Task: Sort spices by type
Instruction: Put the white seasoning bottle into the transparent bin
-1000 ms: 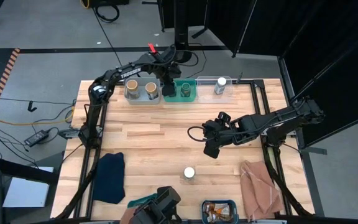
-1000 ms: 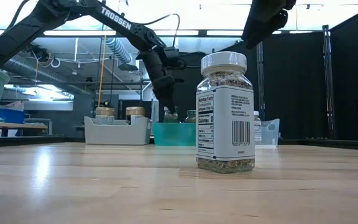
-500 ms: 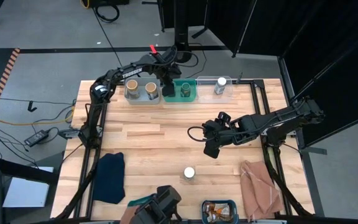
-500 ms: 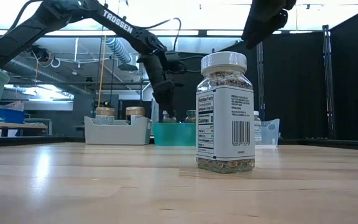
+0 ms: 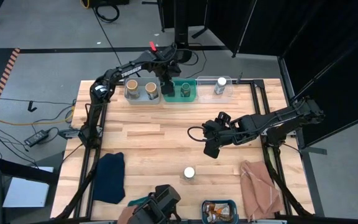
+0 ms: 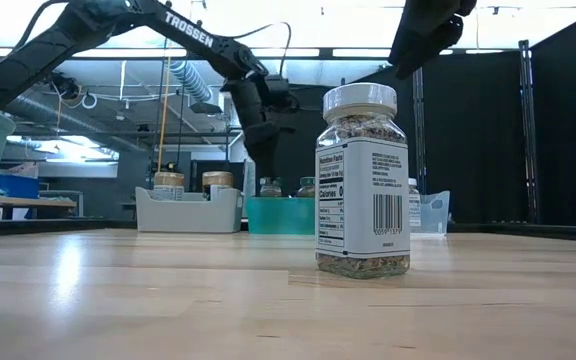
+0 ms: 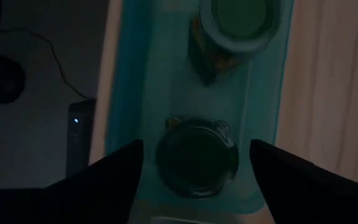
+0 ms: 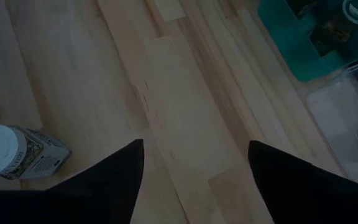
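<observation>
My left gripper hangs open over the teal bin at the far edge. Its fingers stand on either side of a green-topped jar that stands on the bin's floor, clear of it. A second green-topped jar stands in the same bin. Two tan-topped jars sit in the grey bin, and a white-topped jar is in the clear bin. Another white-topped jar stands upright on the table. My right gripper hovers open above mid-table, with nothing between its fingers.
A dark blue cloth lies near the front left and a pinkish-brown cloth at the front right. A bin with brown packets sits at the near edge, beside a teal bin. Bare wood lies between the arms.
My left gripper has opened over the teal bin and let go of the green-topped jar, which stays standing in the bin. The fingers have stayed at about the same height. My right arm has kept still.
</observation>
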Tool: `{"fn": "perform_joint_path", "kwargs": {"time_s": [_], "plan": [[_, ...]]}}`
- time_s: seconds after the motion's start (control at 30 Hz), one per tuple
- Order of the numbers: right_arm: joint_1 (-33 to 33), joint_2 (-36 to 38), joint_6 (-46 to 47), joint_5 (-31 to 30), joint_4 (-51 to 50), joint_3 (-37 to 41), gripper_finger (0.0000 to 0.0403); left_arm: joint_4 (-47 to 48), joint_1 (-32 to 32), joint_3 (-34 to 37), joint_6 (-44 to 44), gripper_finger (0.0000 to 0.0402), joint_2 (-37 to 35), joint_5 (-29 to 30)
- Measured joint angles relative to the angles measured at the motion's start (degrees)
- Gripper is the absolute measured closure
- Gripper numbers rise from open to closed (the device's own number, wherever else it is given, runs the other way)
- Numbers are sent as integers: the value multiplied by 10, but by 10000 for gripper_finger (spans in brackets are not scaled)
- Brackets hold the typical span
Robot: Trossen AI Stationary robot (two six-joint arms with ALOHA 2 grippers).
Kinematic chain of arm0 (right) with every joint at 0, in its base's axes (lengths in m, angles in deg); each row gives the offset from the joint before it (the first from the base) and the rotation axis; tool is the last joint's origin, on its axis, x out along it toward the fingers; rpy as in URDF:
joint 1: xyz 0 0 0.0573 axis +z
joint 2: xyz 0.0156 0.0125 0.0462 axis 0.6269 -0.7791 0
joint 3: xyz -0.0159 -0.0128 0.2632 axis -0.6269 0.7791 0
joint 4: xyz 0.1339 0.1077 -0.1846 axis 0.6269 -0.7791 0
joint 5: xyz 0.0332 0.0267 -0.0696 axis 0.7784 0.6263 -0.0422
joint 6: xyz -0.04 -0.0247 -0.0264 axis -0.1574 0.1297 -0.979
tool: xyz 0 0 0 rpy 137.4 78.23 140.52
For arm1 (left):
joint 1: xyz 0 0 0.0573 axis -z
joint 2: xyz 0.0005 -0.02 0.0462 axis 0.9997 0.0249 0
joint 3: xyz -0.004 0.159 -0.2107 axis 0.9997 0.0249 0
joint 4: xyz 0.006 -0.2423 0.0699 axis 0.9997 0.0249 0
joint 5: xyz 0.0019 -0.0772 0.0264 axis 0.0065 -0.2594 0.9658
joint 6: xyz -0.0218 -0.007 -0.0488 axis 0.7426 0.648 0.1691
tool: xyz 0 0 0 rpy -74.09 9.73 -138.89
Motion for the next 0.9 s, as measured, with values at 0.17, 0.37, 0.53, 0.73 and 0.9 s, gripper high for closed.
{"fn": "perform_joint_path", "kwargs": {"time_s": [0.17, 0.37, 0.53, 0.73, 0.9], "plan": [[0, 0, 0, 0, 0, 0, 105, 33, -1, -70, 0, 101, 0, 8], [5, 0, 1, 4, 8, 0, 103, 90, 7, -196, 34, 101, -14, 3], [13, 0, -19, 4, 31, 0, 99, 107, 53, -187, 64, 101, -96, -20], [29, 0, -104, 5, 99, 0, 98, 154, 149, -186, 108, 101, -191, -9], [37, -2, -180, 12, 163, 0, 95, 153, 247, -185, 199, 101, -252, 3]]}}
